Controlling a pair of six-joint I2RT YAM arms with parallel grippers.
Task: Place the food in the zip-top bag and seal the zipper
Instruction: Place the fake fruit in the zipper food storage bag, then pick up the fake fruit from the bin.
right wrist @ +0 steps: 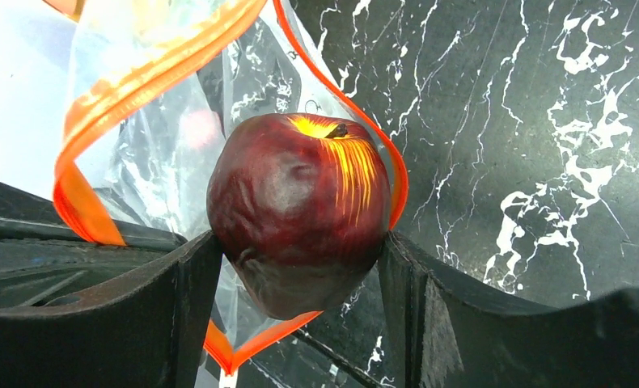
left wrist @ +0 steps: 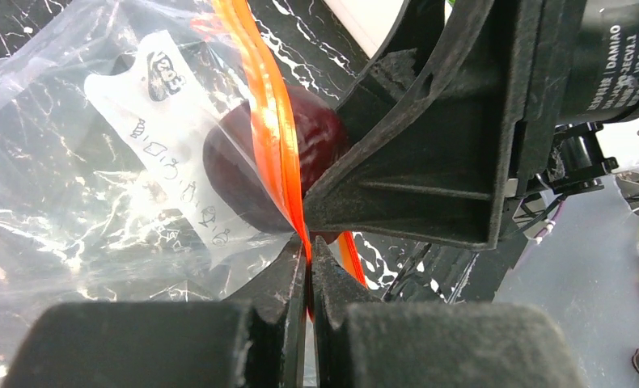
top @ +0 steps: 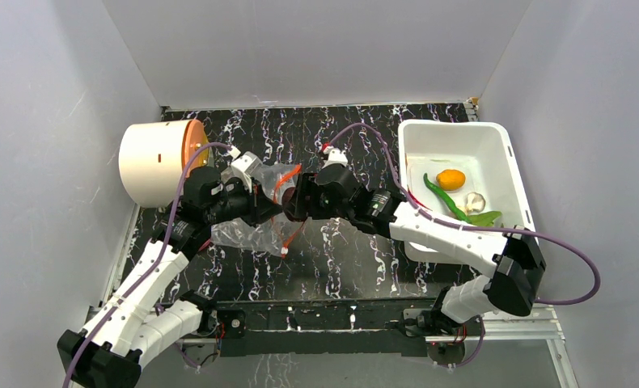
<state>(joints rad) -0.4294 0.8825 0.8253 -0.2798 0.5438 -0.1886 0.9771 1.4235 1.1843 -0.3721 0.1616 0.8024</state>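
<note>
L pincer (left wrist: 309, 246) clamped shut on the zipper (left wrist: 272, 121), pinching the mouth edge of the zip-top bag (top: 247, 230), centre-left of top view. R pincer (top: 296, 198) spread wide, gripping the maroon apple (right wrist: 296, 218) at the mouth, strip looping round it. Tip, imo: push the apple well past the strip before letting go, w/ L grip firm so the mouth doesn't collapse. Orange (top: 450, 179), green pepper (top: 446, 198) & garlic (top: 476, 200) lie in the white bin (top: 454, 125), upper right.

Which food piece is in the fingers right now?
The dark red apple, between the right fingers at the bag mouth; orange, pepper and garlic lie in the bin.
</note>
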